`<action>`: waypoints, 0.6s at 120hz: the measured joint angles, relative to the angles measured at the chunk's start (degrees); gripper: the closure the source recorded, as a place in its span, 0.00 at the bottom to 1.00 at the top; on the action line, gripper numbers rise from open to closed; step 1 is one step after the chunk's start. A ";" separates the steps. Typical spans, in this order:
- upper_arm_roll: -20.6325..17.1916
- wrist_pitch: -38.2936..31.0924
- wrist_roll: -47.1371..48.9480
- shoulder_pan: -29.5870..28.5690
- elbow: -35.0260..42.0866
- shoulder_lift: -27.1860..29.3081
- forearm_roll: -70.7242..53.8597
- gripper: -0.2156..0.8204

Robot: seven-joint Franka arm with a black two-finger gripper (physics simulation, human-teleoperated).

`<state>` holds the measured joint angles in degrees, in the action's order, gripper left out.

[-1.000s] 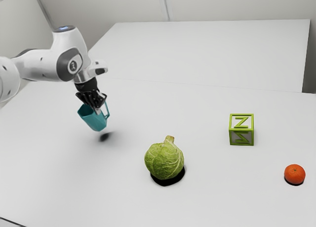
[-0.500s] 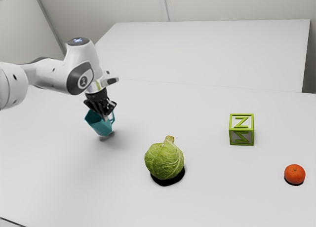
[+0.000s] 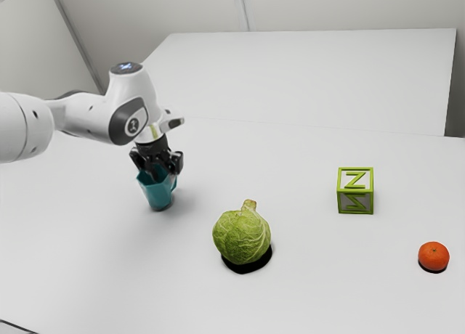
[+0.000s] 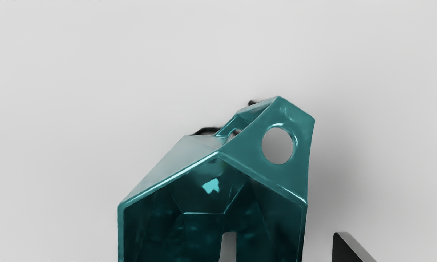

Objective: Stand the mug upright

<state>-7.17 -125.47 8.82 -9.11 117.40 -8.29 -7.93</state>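
While the white table [image 3: 312, 276] spreads beneath, the black gripper [image 3: 164, 168] holds nothing, its fingers well apart. Near the cabbage [image 3: 242, 237], the teal mug [image 3: 159, 194] stands roughly upright, one wall between those fingers; farther off sit a letter block [image 3: 356, 202] and an orange [image 3: 434, 255].

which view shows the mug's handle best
The wrist view: the handle of the mug is close up there, its flat face and round hole plain to see. The exterior view shows it small and narrow, on the mug's side toward that view's right.
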 joint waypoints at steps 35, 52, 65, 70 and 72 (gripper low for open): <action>-0.02 1.96 1.46 -0.14 -0.10 7.17 0.03 0.30; -0.90 4.65 1.62 -0.92 -3.52 9.42 0.12 0.26; -2.97 9.77 1.62 -2.46 -10.05 9.57 0.10 0.24; -3.24 11.81 1.61 -2.35 -12.12 9.58 0.10 0.23; -3.30 12.63 1.61 -2.23 -12.90 9.56 0.09 0.23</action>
<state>-10.47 -112.84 10.43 -11.34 104.49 1.27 -7.84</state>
